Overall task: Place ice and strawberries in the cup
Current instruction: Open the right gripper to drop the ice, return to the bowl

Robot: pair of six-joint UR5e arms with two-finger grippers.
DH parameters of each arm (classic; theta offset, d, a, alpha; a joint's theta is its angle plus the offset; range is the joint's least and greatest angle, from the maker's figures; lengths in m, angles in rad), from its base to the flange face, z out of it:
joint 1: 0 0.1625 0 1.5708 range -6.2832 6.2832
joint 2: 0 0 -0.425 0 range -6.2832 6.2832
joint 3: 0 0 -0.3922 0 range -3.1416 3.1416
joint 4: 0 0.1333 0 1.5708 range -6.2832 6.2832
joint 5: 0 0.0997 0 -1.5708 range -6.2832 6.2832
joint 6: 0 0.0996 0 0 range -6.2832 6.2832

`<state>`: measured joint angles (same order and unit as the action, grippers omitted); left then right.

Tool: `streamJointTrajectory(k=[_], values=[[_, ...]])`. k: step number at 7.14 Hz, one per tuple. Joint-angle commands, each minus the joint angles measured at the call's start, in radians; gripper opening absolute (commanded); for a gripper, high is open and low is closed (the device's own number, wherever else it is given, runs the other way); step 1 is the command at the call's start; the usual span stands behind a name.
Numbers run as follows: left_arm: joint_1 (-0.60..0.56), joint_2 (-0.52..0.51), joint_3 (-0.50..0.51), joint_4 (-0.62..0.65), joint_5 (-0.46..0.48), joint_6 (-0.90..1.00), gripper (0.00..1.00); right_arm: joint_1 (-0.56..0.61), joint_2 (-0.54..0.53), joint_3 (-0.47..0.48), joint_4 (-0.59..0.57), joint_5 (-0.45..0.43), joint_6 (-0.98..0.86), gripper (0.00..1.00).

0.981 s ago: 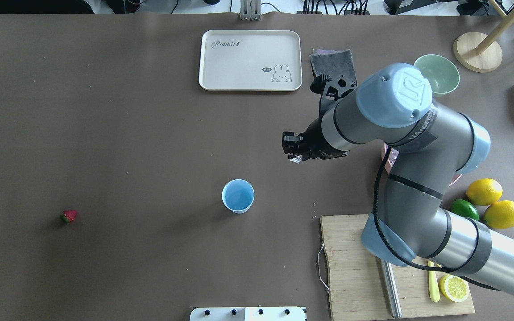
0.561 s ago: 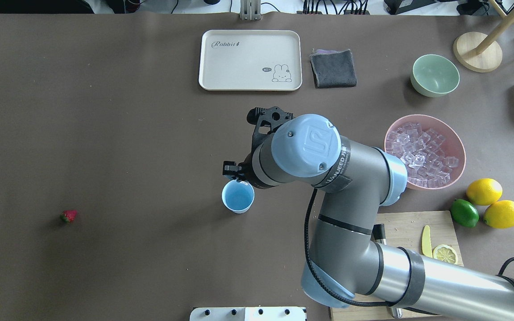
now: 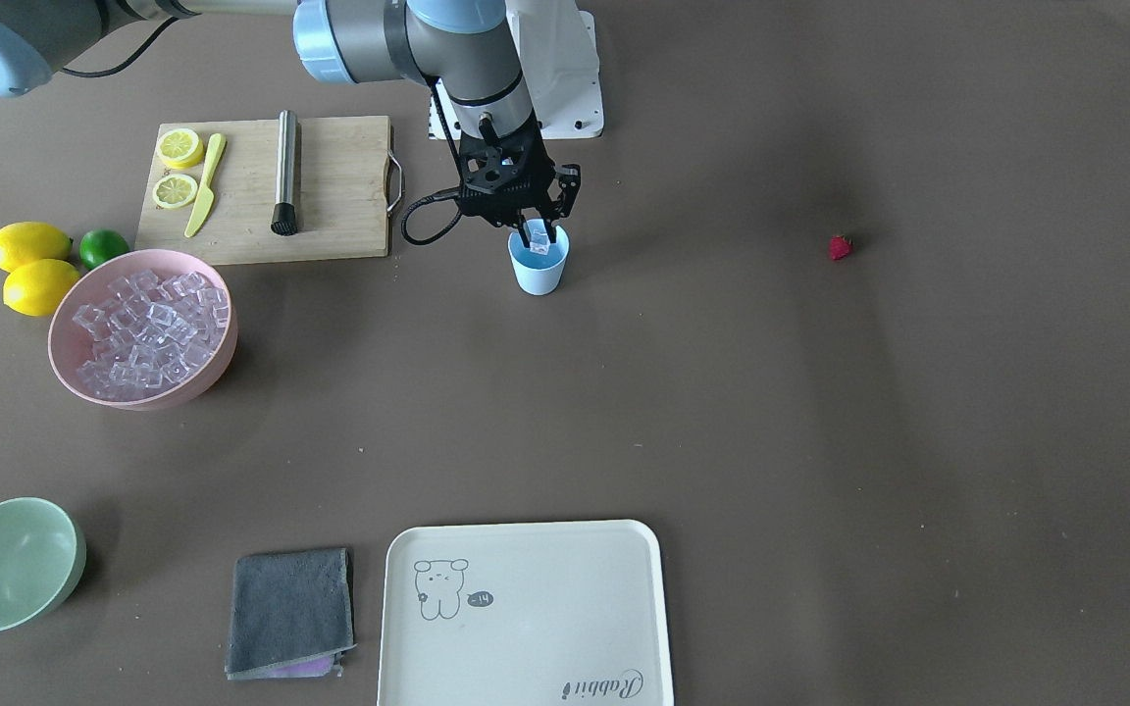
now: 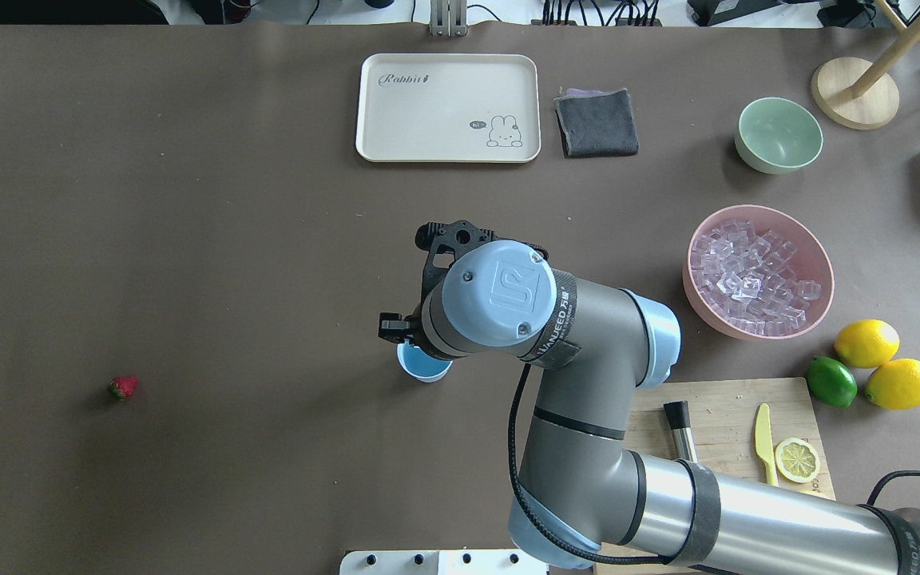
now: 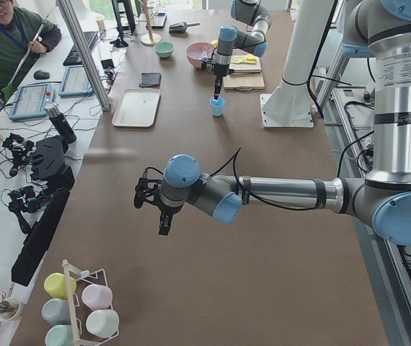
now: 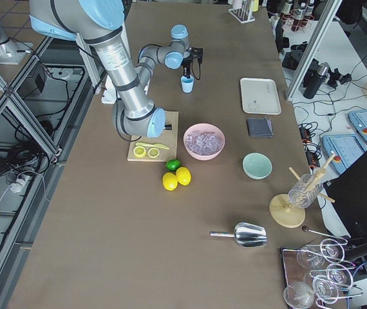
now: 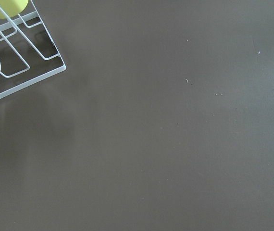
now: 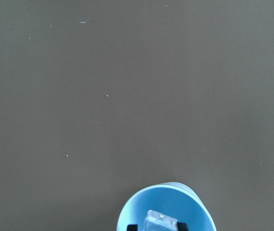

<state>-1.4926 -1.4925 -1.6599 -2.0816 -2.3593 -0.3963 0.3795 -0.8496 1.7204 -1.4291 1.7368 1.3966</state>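
The light blue cup [image 3: 539, 270] stands mid-table; it also shows in the overhead view [image 4: 426, 369] and the right wrist view [image 8: 137, 207]. My right gripper [image 3: 538, 235] hangs just over the cup's mouth, shut on one clear ice cube [image 8: 161, 220]. More ice [image 4: 747, 275] fills the pink bowl [image 4: 755, 212]. The red strawberry [image 4: 122, 387] lies alone far to the left on the table [image 3: 840, 247]. My left gripper [image 5: 164, 225] shows only in the exterior left view, hovering over bare table far from the cup; it is open.
A white tray [image 4: 448, 108], a grey cloth [image 4: 596, 122] and a pale green bowl [image 4: 778, 134] sit at the back. A cutting board [image 4: 727, 403] with muddler, knife and lemon slice, two lemons and a lime [image 4: 831, 381] lie right. A wire cup rack [image 7: 12, 57] is near the left wrist.
My right arm swung left from beside the pink bowl, carrying the ice cube, and now holds it over the cup's mouth. The strawberry and cup have not moved.
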Motion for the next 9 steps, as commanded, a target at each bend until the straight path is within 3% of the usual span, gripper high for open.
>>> streamJointTrajectory(k=[1, 4, 6, 9], values=[[0.002, 0.0, 0.0, 0.0, 0.0, 0.001, 0.98, -0.002, 0.001, 0.008, 0.001, 0.001, 0.007, 1.0], [0.008, -0.021, 0.008, 0.0, 0.003, -0.007, 0.98, 0.042, -0.003, 0.08, -0.051, 0.016, 0.013, 1.0], [0.026, -0.035, 0.006, -0.002, 0.002, -0.025, 0.98, 0.207, -0.087, 0.134, -0.097, 0.187, -0.067, 1.0], [0.035, -0.038, 0.006, 0.0, 0.0, -0.03, 0.98, 0.364, -0.233, 0.145, -0.1, 0.277, -0.324, 1.0]])
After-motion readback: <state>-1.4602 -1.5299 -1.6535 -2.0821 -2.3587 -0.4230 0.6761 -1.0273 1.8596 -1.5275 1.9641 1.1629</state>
